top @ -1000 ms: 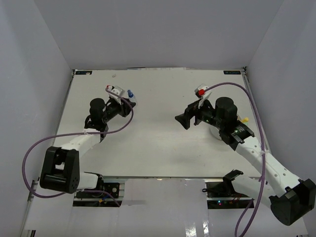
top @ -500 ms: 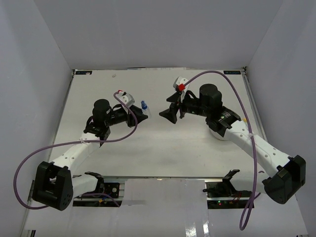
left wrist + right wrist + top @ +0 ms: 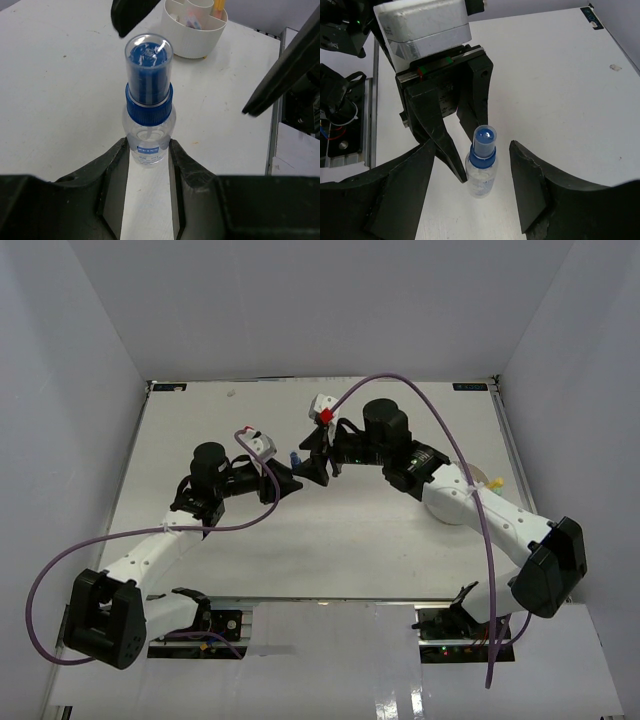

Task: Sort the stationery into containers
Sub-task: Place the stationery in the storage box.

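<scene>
A small clear bottle with a blue cap (image 3: pixel 148 100) is held by its base between my left gripper's (image 3: pixel 148 152) jaws, cap pointing up. It shows at mid-table in the top view (image 3: pixel 293 458). My right gripper (image 3: pixel 471 155) is open, and its two fingers stand apart on either side of the bottle (image 3: pixel 481 167) without touching it. The left gripper's fingers (image 3: pixel 440 135) show behind the bottle there. The round white tub (image 3: pixel 192 32) with dividers holds a yellow pen and stands at the right, partly under the right arm (image 3: pixel 450 513).
The white table (image 3: pixel 350 540) ends at grey walls on three sides. Purple cables loop from both arms. A metal rail and electronics run along the near edge (image 3: pixel 330 615).
Both arms have swung toward the table's middle. The left gripper carried the bottle to the right. The open right gripper moved left until its fingers flank the bottle.
</scene>
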Robot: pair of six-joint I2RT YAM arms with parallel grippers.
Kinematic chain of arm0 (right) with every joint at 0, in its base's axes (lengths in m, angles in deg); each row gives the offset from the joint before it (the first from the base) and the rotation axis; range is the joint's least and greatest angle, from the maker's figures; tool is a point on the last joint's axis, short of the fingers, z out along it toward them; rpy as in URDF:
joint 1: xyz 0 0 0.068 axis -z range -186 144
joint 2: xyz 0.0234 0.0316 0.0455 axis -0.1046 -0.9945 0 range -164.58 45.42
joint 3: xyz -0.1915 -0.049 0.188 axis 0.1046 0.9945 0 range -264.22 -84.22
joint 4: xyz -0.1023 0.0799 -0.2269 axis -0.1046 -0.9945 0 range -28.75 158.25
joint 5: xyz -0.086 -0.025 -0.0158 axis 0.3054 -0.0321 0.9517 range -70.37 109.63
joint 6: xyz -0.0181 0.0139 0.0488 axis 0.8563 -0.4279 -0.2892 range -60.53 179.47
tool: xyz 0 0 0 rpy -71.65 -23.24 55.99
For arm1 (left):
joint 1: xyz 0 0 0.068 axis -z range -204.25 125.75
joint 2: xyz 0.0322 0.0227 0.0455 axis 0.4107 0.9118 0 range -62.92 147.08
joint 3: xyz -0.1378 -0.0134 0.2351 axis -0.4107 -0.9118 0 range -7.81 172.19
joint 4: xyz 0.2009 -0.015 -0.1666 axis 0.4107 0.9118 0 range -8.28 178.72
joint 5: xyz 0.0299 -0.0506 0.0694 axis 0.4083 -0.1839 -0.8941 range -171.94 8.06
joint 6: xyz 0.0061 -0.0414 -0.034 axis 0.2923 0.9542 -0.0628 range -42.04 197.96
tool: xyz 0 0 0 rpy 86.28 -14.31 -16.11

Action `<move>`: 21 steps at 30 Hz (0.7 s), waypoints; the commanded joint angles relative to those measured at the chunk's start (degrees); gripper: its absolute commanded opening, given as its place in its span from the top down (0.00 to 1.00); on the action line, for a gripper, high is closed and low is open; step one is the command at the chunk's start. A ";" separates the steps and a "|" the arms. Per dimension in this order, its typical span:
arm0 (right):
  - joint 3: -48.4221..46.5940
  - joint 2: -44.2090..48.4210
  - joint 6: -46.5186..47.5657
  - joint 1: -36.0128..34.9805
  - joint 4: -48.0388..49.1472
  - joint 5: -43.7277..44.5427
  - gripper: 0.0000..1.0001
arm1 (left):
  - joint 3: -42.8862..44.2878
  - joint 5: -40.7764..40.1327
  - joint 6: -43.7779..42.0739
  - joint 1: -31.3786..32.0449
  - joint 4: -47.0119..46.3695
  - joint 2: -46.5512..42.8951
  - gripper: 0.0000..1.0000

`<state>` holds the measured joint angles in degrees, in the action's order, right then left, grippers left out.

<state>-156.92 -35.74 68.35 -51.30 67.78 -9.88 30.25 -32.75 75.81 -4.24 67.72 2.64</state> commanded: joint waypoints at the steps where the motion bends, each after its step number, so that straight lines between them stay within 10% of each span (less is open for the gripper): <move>1: -2.88 -1.62 1.22 -1.02 0.73 0.07 0.33 | 1.93 2.05 -1.10 0.38 0.11 -3.07 0.85; 10: -3.41 -5.05 1.31 -1.64 0.73 1.22 0.44 | 1.49 2.14 -1.80 0.73 0.11 -4.03 0.85; 18: -3.23 -4.71 1.14 -1.72 0.82 1.74 0.81 | 1.49 2.05 -1.98 0.91 0.20 -3.95 0.84; 21: -2.35 -3.83 1.22 -1.64 0.91 2.44 0.92 | 1.49 1.88 -1.89 0.91 0.29 -3.95 0.68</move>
<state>-157.84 -40.81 69.12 -52.66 67.75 -8.75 30.25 -32.47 74.78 -3.69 68.83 0.45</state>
